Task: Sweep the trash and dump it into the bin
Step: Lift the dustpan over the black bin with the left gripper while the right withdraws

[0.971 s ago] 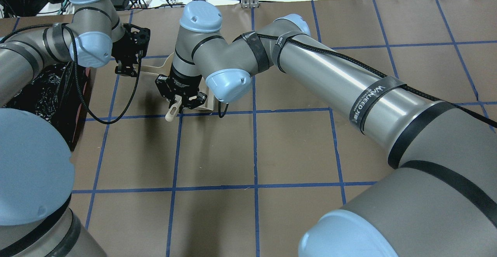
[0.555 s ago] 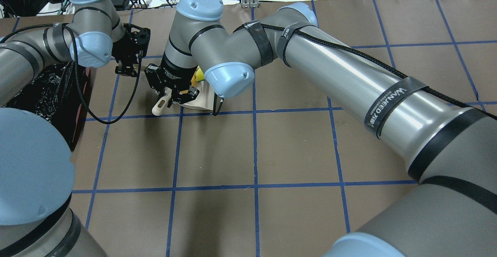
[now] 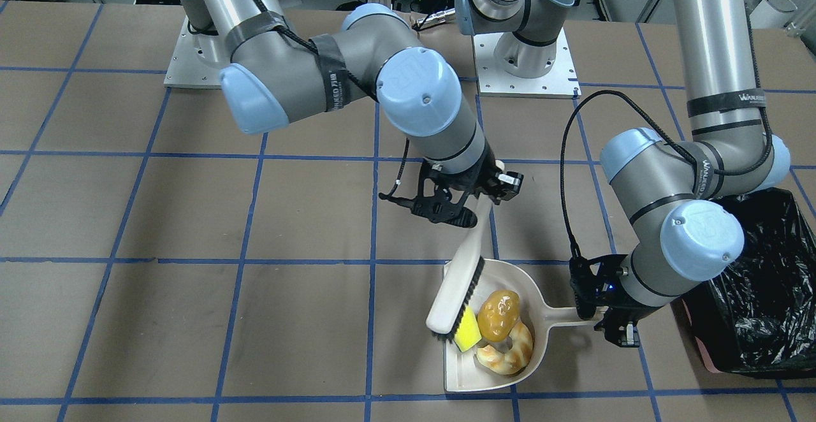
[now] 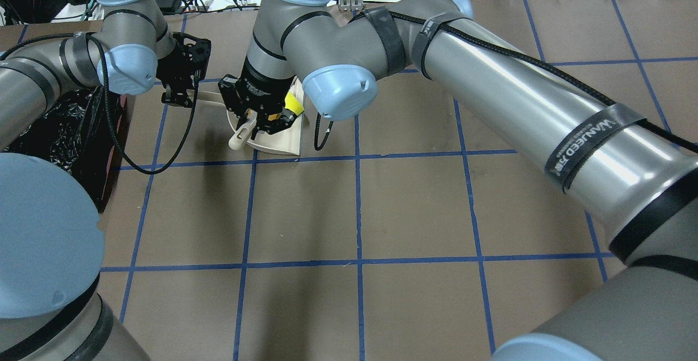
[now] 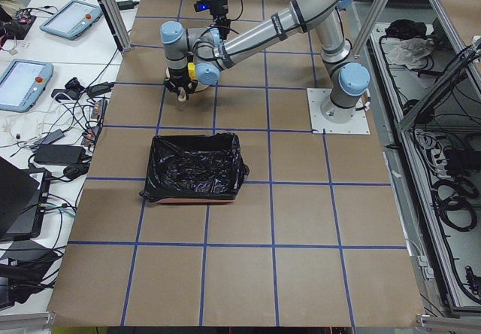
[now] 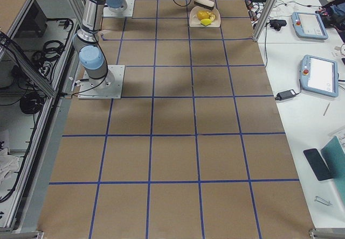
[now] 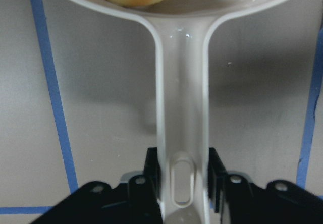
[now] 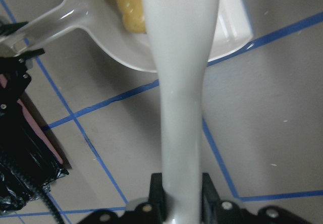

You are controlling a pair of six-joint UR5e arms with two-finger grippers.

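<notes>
Items logged from the operators' edge of the table back toward the robot's bases.

1. Dustpan, beige, held up by the left gripper near the operators' edge, and I see all the trash inside it.
2. Croissant, farther from the pan's mouth than the sponge, touching the potato.
3. Sponge, yellow, beside the potato and below the bristles.
4. Brush, tilted, its head over the pan's side wall.
5. Left gripper, which I read as clamped on the end of the dustpan's handle.
6. Bin, black-lined with a pink base, just beyond that gripper toward the table's end on the robot's left. I see no trash in it.
7. Right gripper, farthest back, fingers closed round the brush's handle.
</notes>
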